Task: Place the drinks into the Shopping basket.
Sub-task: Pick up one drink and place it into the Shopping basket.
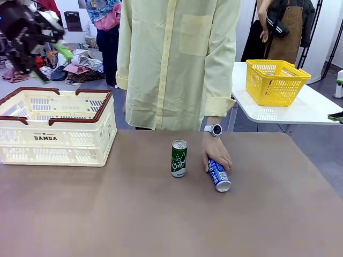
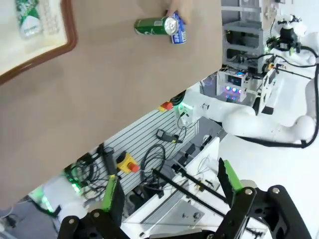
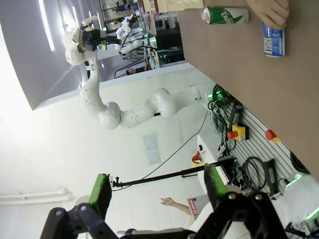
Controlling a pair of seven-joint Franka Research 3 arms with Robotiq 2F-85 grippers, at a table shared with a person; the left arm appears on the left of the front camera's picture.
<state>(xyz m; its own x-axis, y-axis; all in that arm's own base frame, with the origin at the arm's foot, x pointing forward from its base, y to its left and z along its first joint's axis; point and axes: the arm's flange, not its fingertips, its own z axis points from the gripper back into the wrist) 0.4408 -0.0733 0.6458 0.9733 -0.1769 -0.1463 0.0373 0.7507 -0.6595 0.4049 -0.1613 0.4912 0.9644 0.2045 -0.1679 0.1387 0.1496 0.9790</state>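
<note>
Green can (image 1: pixel 179 158) upright, blue can (image 1: pixel 219 175) under hand (image 1: pixel 216 154)

Bright even light, soft shadows, fisheye edges.

The cream basket (image 1: pixel 80 140) with a brown rim sat upright. Well apart to the basket's right a green can (image 1: pixel 179 158) stood upright; farther right, a blue can (image 1: pixel 220 175) lay on its side.

Brown table (image 1: pixel 161 225) in foreground. Yellow basket (image 1: pixel 276 80) on white table (image 1: pixel 300 110), far right. Person in pale yellow shirt (image 1: pixel 177 59) at far edge, watch (image 1: pixel 215 129) on wrist. Clothes pile (image 1: pixel 80 67) on floor, far left. Yellow box with red button (image 2: pixel 127 163) under table edge
</note>
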